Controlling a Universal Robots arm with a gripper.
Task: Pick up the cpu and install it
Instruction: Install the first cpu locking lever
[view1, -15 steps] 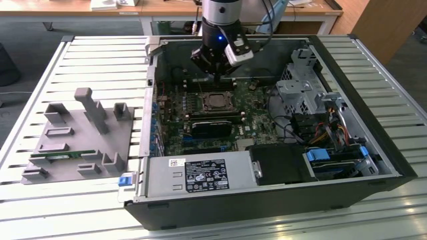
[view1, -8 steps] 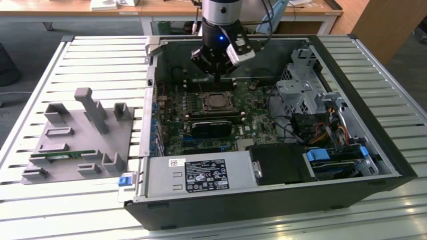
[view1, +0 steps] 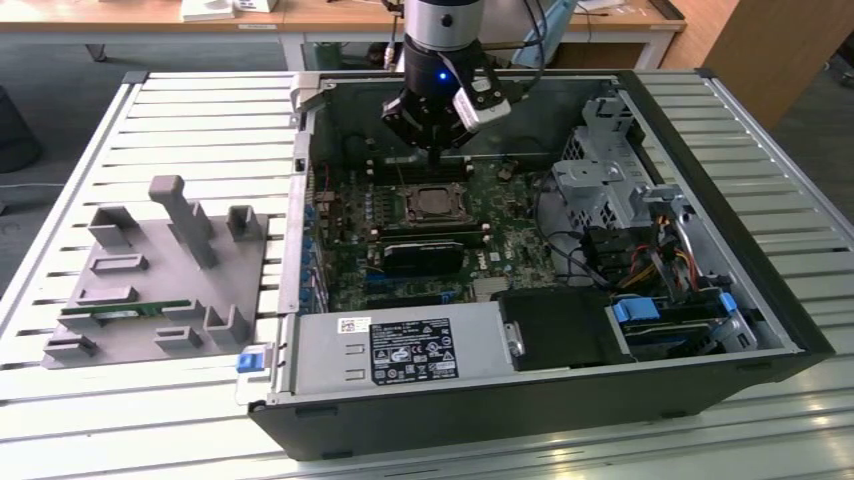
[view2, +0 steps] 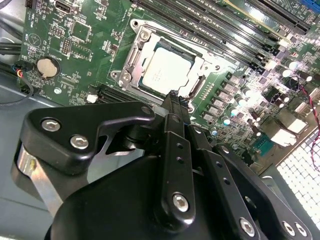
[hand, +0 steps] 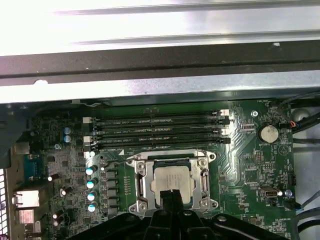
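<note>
Fingers (view2: 172, 107) pressed together, holding nothing — cpu (view2: 166, 69) sits in the motherboard's socket (hand: 172, 181) — best lift straight, not dragging.

You've got 1 cpu (hand: 172, 182) in 1 socket (hand: 171, 182), 8 mem slots (hand: 157, 132), 1 coin cell (hand: 269, 133), 1 gripper (view1: 437, 152), 1 grey fixture tray (view1: 150, 275).

Silver cylindrical wrist section with a blue light; black gripper (view1: 435, 150) of jointed links and rounded plates; silver screw heads along the black fingers (view2: 176, 150); small white-grey block on one side; dark cables above.
</note>
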